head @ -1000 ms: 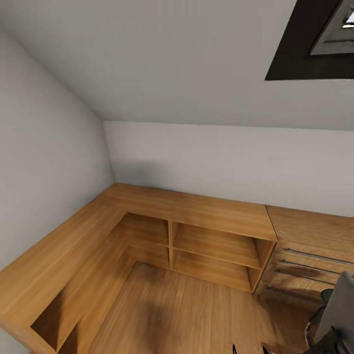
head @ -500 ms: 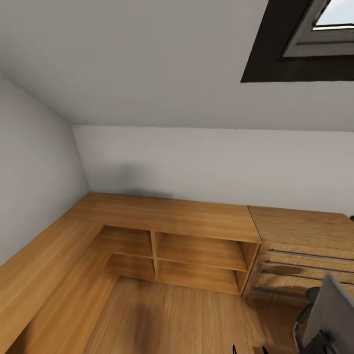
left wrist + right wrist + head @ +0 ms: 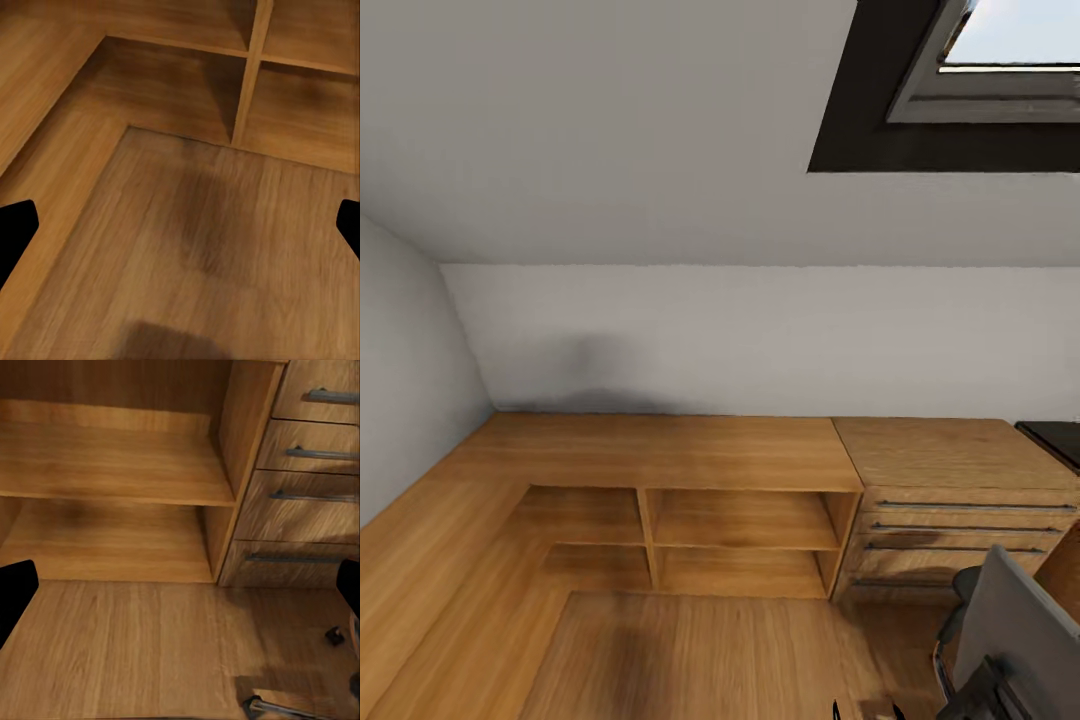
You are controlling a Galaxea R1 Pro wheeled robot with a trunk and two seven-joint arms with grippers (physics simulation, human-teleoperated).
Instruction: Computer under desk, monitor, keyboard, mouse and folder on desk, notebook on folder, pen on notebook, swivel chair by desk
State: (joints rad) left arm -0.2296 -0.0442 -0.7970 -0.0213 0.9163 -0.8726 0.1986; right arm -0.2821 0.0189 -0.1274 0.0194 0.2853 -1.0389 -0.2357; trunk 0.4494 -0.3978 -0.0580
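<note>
Left gripper (image 3: pixel 180 225) apparently empty; one swivel chair (image 3: pixel 1015 640), four dresser drawers (image 3: pixel 965 540)

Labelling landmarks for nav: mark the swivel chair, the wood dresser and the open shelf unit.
Grey upholstered swivel chair (image 3: pixel 1020 630), head view, on its tall back.
Light wood dresser with long bar handles (image 3: pixel 970 527), head view, on a drawer front.
Low open wood shelf unit (image 3: pixel 660 452), head view, on its top board.

The robot's body shows as plain matte black fingertips. The left gripper (image 3: pixel 180 232) shows blunt black fingers (image 3: pixel 15 232) at nine and three o'clock, unmarked; the right gripper (image 3: pixel 180 592) has matching fingers (image 3: pixel 15 591). In the head view, two thin black tips (image 3: pixel 900 712) peek up at six o'clock.
</note>
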